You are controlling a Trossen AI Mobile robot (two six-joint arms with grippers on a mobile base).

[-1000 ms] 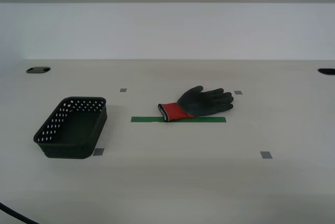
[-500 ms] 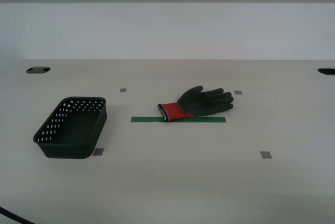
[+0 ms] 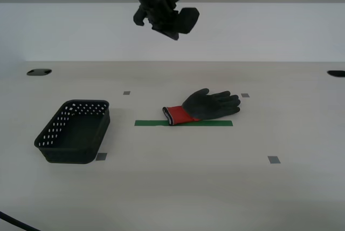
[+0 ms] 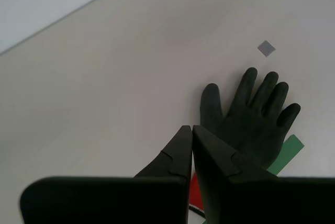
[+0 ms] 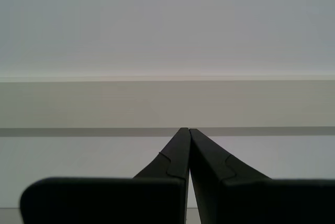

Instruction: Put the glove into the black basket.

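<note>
The glove [image 3: 205, 107] lies flat on the table near its middle, dark grey palm up, with its red cuff toward the exterior view's left. It also shows in the second wrist view [image 4: 251, 119]. The black basket [image 3: 54, 128] stands at the exterior view's left, with nothing in it. My second gripper [image 3: 182, 25] hangs high above the table, up and to the left of the glove in the exterior view. Its jaws are shut and empty [image 4: 191, 127]. My first gripper [image 5: 188, 130] is shut and empty, faces a plain wall, and does not show in the exterior view.
A green tape strip [image 3: 183, 123] lies under the glove's cuff. Small grey tape squares [image 3: 274, 160] dot the table. Dark cable holes [image 3: 39, 72] sit at the table's far corners. A black cable [image 3: 13, 221] crosses the near left corner.
An arm, the second one, has come in from the top edge and moved down and toward the exterior view's right. The glove and the basket have not moved.
</note>
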